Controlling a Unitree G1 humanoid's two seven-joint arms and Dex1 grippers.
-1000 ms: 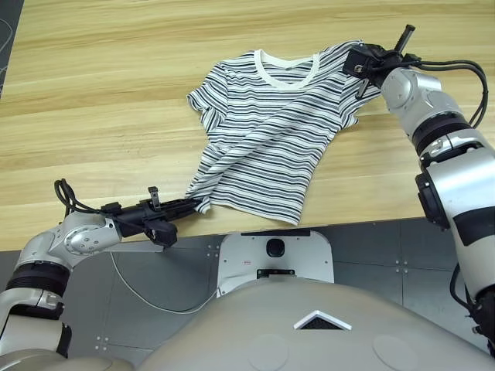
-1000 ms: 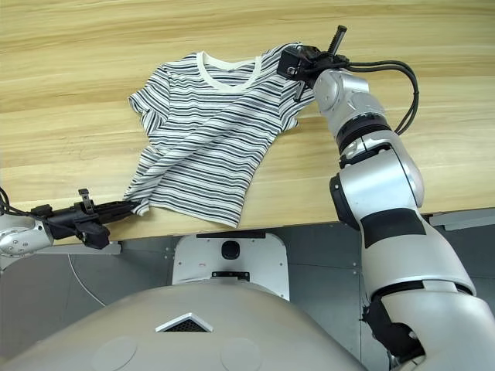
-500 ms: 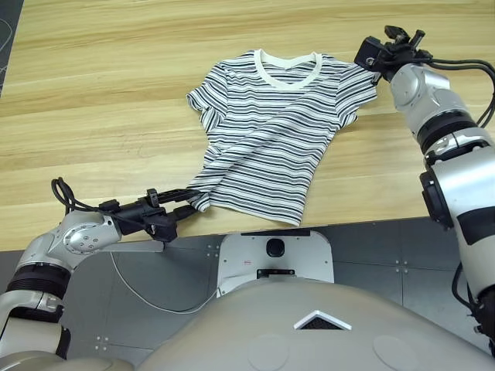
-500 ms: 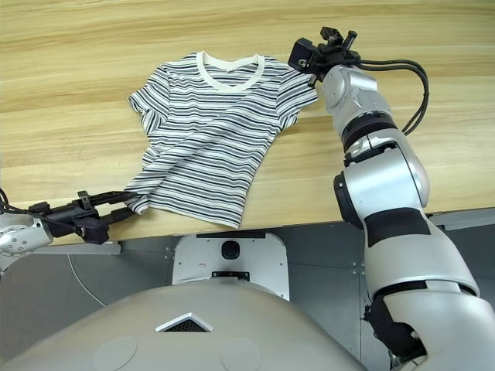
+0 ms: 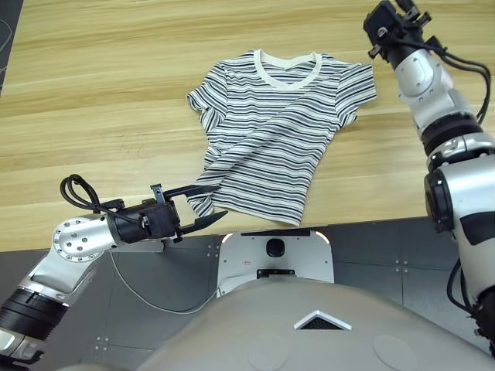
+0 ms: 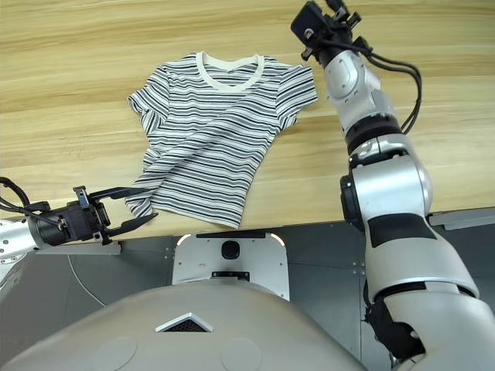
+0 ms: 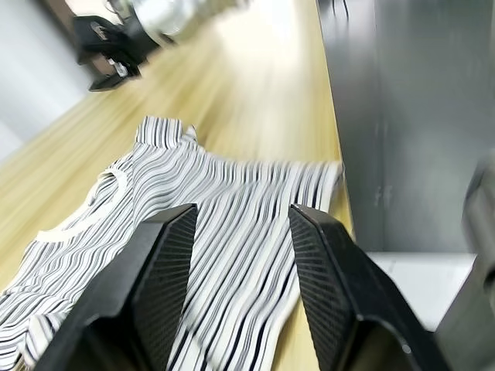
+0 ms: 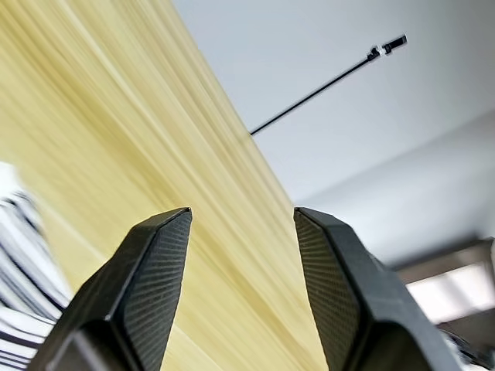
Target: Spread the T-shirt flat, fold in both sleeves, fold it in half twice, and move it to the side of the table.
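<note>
The striped T-shirt [image 5: 274, 131] lay face up on the wooden table [image 5: 93, 93], its cream collar [image 5: 288, 69] pointing away from the robot and its hem close to the table's near edge. The body of the shirt was mostly spread out, though diagonal creases ran from the middle down to the hem corner on the robot's left, where the cloth was bunched. The sleeve on the robot's right [image 5: 357, 85] lay open and flat. The sleeve on the left [image 5: 203, 97] was more rumpled, with its edge curled under.

The left tool [image 5: 219, 200] sat low at the near edge of the table, just beside the bunched hem corner. Its two fingers were spread wide and held nothing. One finger reached over the edge of the hem, and the other was over bare wood just inside the table's front edge. Whether either finger touched the cloth could not be told. From the left wrist camera, the striped fabric showed in the gap between the spread fingers, lying on the table beyond them.

The right tool [image 8: 240, 216] was above the far right part of the table, just past the flat sleeve and apart from it. Its fingers were also wide apart and empty. Bare wood and a pale wall showed between them, with a sliver of striped cloth at the side.
</note>
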